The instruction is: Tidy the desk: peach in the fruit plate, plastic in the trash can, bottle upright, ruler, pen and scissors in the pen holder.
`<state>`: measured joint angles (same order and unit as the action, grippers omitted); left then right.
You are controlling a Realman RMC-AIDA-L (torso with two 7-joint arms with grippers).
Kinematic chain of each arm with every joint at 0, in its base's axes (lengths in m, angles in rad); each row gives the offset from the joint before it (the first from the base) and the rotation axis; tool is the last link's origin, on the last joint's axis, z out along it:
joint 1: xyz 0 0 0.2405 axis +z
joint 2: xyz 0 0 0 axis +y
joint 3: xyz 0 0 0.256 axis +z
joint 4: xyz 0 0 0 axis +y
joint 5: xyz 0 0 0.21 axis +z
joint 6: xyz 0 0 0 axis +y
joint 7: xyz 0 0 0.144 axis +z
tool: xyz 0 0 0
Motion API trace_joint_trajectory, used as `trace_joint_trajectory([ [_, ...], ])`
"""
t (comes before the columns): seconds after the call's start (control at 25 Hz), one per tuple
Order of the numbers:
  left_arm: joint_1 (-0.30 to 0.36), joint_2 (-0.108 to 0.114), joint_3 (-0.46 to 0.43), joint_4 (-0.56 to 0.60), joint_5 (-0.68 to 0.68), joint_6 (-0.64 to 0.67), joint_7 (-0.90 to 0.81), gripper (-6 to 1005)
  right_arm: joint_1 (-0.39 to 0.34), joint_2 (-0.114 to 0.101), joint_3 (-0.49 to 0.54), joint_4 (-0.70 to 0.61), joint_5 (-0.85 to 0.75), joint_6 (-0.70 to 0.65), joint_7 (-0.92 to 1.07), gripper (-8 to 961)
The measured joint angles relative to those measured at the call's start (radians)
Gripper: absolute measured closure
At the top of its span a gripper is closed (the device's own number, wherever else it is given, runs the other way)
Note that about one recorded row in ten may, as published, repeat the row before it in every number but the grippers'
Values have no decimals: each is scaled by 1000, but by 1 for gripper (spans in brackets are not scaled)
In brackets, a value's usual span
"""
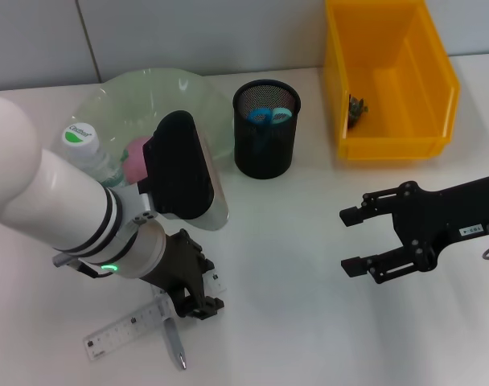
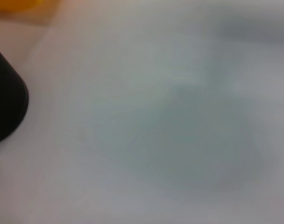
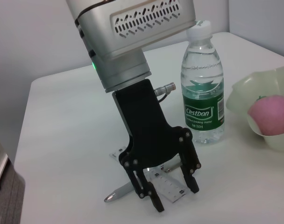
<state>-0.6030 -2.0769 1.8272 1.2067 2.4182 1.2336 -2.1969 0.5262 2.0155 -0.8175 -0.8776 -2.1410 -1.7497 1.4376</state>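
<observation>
Left hand (image 3: 172, 193), fingers wide, straddles ruler (image 1: 124, 330) and pen (image 1: 174, 347) at lower left of the head view; right hand (image 1: 351, 240) wide, empty, at right

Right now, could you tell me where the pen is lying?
In the head view, the pen lies on the desk at the robot's near left, across the ruler, just under the left hand.

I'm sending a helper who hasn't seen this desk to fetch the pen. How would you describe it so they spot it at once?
Start at the left gripper, lowered over the table. A clear ruler lies flat under it, and the pen lies across that. The pen is the slim silver stick with a pointed tip; the ruler is wide, flat and marked.
</observation>
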Motion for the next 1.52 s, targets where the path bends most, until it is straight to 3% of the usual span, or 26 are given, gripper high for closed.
trace_joint_trajectory([
  [0.64,38,4,1,71,-3,4,-1,588,-2,-1,8,-3,0,-15,0,178],
  [0.76,95,3,-86,171,-27,67,-8,596,-4,-6,11,-3,4,-20,8,178],
  [0.84,95,3,-86,171,-27,67,-8,596,-5,-9,16,-4,5,-23,21,178],
  [0.92,157,7,-246,251,-196,152,4,596,-7,-14,27,-4,6,-25,31,178],
  [1.16,248,8,-458,257,-547,260,94,596,-14,-25,78,-5,6,-41,62,178],
  [1.4,317,6,-472,208,-767,246,208,596,-29,-25,131,4,7,-45,67,178],
  [1.48,332,5,-467,86,-997,247,341,596,-31,-25,138,5,8,-45,67,179],
  [1.52,331,6,-466,56,-1041,249,367,596,-32,-25,139,5,8,-45,67,179],
])
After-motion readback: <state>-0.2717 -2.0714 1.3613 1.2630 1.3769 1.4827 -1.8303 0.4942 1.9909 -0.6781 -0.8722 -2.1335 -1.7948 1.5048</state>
